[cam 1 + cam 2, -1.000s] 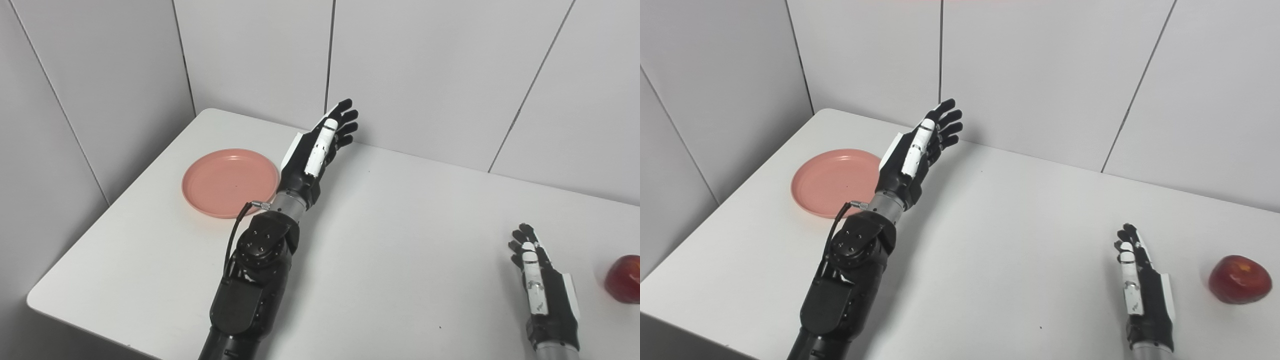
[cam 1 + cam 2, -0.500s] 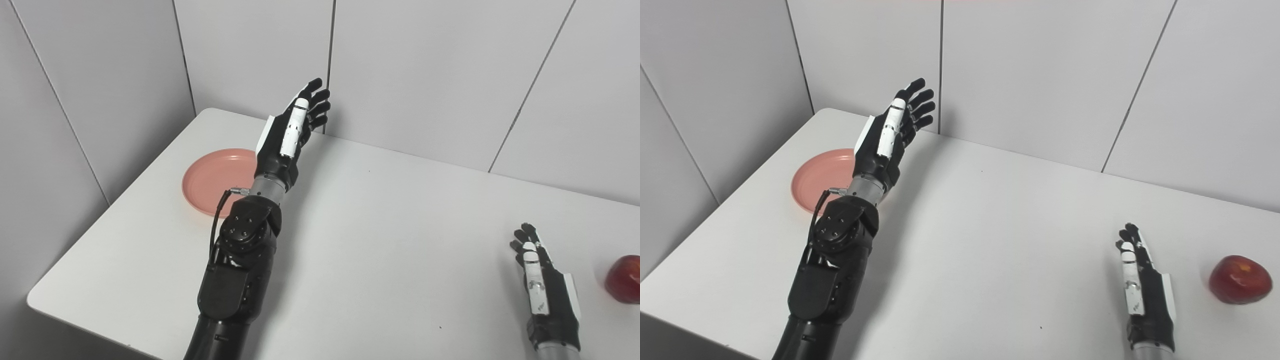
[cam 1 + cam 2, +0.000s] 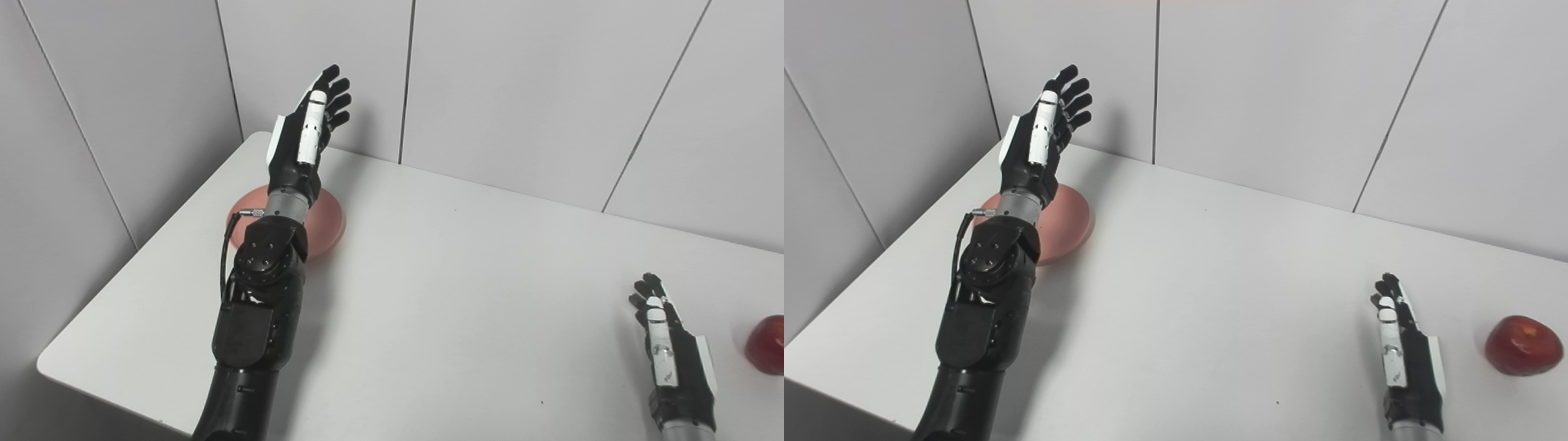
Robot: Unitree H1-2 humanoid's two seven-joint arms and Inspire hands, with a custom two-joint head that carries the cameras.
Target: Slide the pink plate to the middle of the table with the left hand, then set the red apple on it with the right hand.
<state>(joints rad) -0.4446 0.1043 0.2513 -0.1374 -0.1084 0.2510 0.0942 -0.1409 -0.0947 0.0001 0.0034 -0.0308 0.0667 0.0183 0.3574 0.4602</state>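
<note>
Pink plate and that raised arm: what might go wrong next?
The left hand hangs open above the pink plate, and the forearm hides most of it, so coming down it could miss the rim or tip the plate. The plate lies near the table corner; a wrong push might slide it off.

Left hand (image 3: 1038, 144) is up off the white table (image 3: 1213, 294), fingers spread and pointing at the far corner, holding nothing. The pink plate (image 3: 1069, 223) sits below and just behind its wrist, partly hidden by the forearm. Right hand (image 3: 1405, 358) lies low by the near edge, fingers apart and empty. The red apple (image 3: 1523, 346) rests on the table just off its outer side, not touching.
</note>
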